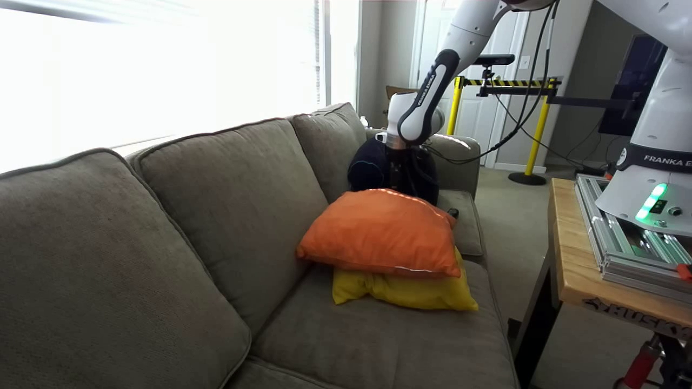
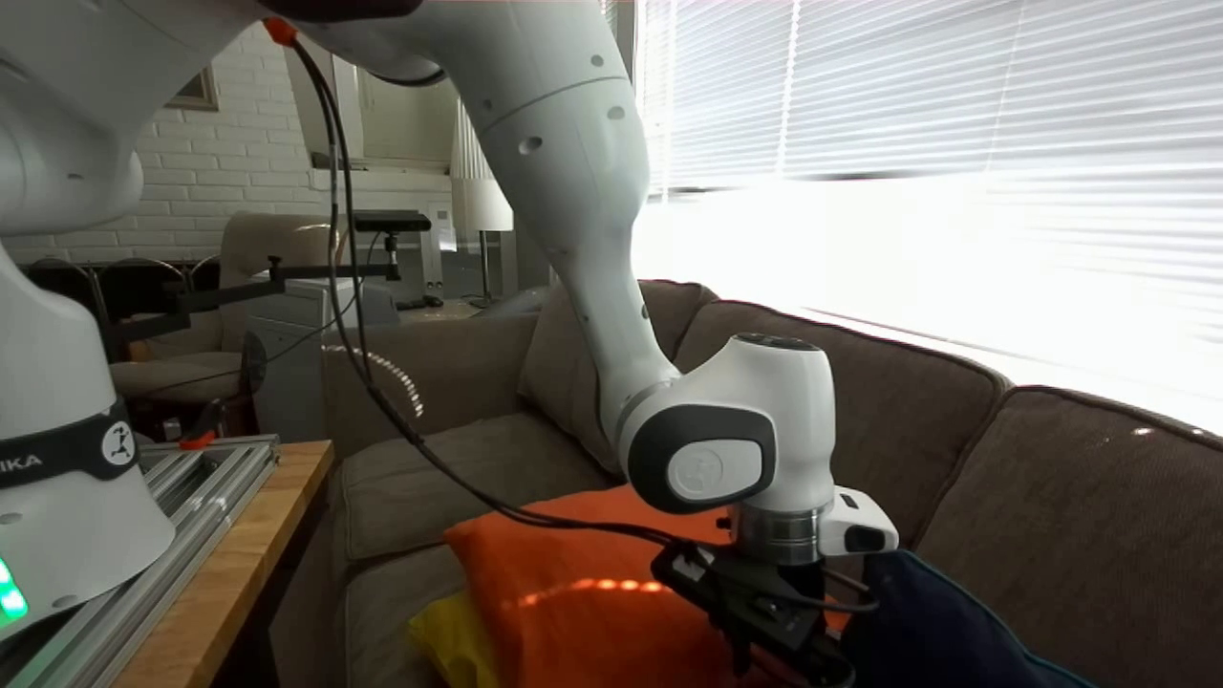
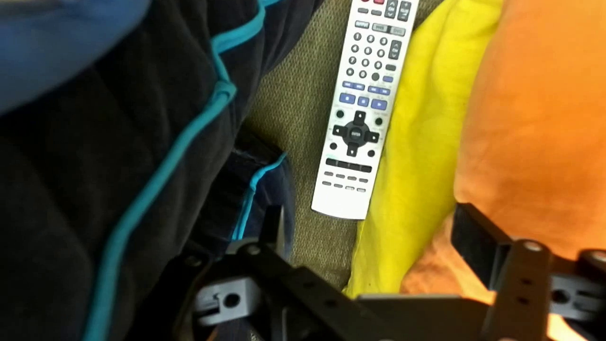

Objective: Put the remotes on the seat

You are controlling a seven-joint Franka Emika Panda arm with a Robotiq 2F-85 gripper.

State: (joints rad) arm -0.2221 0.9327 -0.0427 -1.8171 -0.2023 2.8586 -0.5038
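Remote (image 3: 363, 108) lies beside yellow pillow (image 3: 423, 132), pincer (image 3: 371, 218) spread apart. Best close across remote's middle, pinching no pillow; height unclear.

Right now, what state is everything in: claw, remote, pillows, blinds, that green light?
Gripper: open, holding nothing.
Pale remote: face up, ungripped.
Yellow pillow: partly covered.
Orange pillow: resting on the yellow one.
Dark blue pillow: creased along one edge.
Blinds: lowered; glare hides how far.
Robot's light: lit, green.
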